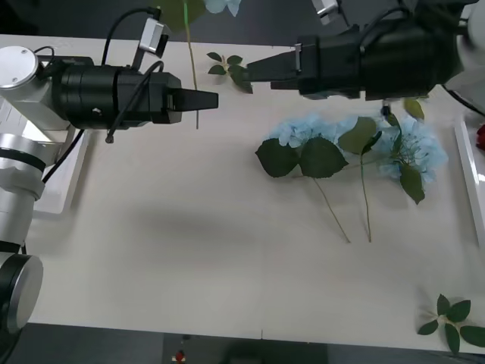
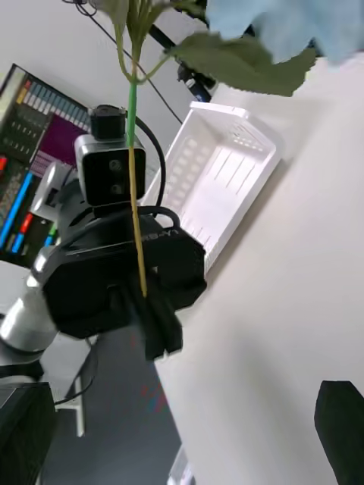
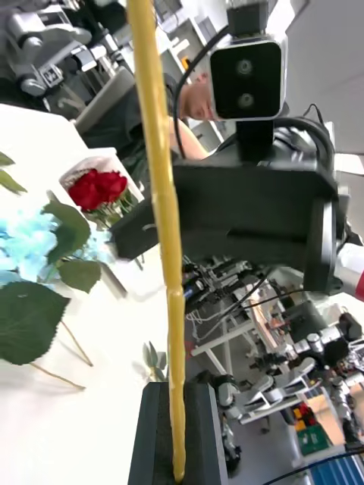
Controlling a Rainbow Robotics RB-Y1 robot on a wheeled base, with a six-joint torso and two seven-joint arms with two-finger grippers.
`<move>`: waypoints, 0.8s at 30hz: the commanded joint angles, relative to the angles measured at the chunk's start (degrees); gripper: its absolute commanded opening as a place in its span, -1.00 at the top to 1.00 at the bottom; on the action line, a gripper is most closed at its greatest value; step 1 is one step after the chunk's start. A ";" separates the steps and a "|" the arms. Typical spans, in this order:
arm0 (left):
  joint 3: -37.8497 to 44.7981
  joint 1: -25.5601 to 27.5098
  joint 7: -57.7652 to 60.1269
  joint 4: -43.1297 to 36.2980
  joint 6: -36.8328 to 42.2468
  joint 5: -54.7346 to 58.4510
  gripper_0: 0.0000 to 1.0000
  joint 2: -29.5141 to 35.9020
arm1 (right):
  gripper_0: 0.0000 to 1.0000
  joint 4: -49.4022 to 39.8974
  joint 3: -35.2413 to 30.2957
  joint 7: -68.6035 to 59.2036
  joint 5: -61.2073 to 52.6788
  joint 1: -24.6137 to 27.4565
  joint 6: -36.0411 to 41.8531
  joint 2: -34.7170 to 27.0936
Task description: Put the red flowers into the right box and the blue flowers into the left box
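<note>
My left gripper (image 1: pixel 203 99) is shut on the thin stem (image 3: pixel 164 227) of a blue flower held upright above the table's far left; its bloom (image 2: pixel 292 26) reaches past the top of the front view. My right gripper (image 1: pixel 251 70) hovers open over the far middle of the table, pointing at the left one, with a black finger (image 2: pixel 341 424) at its own view's corner. Three more blue flowers (image 1: pixel 307 135) (image 1: pixel 418 149) lie on the table at right. Red flowers (image 3: pixel 98 189) rest in the right box (image 1: pixel 467 168). The left box (image 2: pixel 220 178) sits under my left arm.
A bloomless leaf sprig (image 1: pixel 227 64) lies at the far middle, just ahead of the right fingertips, and another (image 1: pixel 452 318) at the near right corner. The near half of the table (image 1: pixel 189 265) is bare.
</note>
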 commanded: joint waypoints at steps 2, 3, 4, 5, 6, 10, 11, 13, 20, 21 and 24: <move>2.03 -1.45 -3.35 -1.15 0.06 1.60 1.00 4.80 | -1.00 7.27 -7.58 -0.63 -4.80 -1.87 10.20 -3.47; 2.12 -1.45 -3.35 -1.07 0.06 1.69 1.00 6.56 | -1.00 9.91 -9.86 -0.80 -4.71 -1.87 14.86 -4.09; 2.12 -1.45 -3.26 -1.07 0.06 1.60 1.00 7.35 | -1.00 11.05 -10.74 -0.80 -4.71 -1.87 16.88 -4.44; 2.12 -1.45 -3.26 -0.98 0.06 1.69 1.00 9.11 | -1.00 12.99 -12.23 -0.89 -4.36 -1.87 20.75 -4.97; 2.12 -1.27 -3.18 -0.98 0.06 1.60 1.00 10.96 | -1.00 14.74 -13.64 -0.89 -3.22 -1.87 24.79 -5.76; 2.12 -0.74 -3.00 -0.89 0.06 0.98 1.00 17.55 | -1.00 16.59 -15.31 -1.24 3.81 -1.96 36.92 -9.80; 2.03 -0.74 -2.91 -0.54 0.06 0.46 1.00 19.22 | -1.00 16.59 -15.31 -1.68 5.13 -1.87 39.12 -10.68; 2.03 -0.74 -3.00 0.78 0.15 -0.95 1.00 22.91 | -1.00 16.24 -15.31 -4.49 7.94 -1.87 43.51 -12.96; -1.48 -0.83 -3.18 3.77 -0.55 -6.75 1.00 35.30 | -1.00 6.13 -15.84 -18.38 17.09 0.23 50.98 -17.71; -2.71 -0.83 -3.09 3.94 -1.26 -6.93 1.00 37.15 | -1.00 3.67 -16.37 -20.49 18.32 1.55 50.46 -17.80; -7.63 -0.83 -3.00 4.12 -3.80 -6.93 1.00 42.07 | -1.00 -4.77 -18.65 -25.67 23.33 7.53 46.77 -17.45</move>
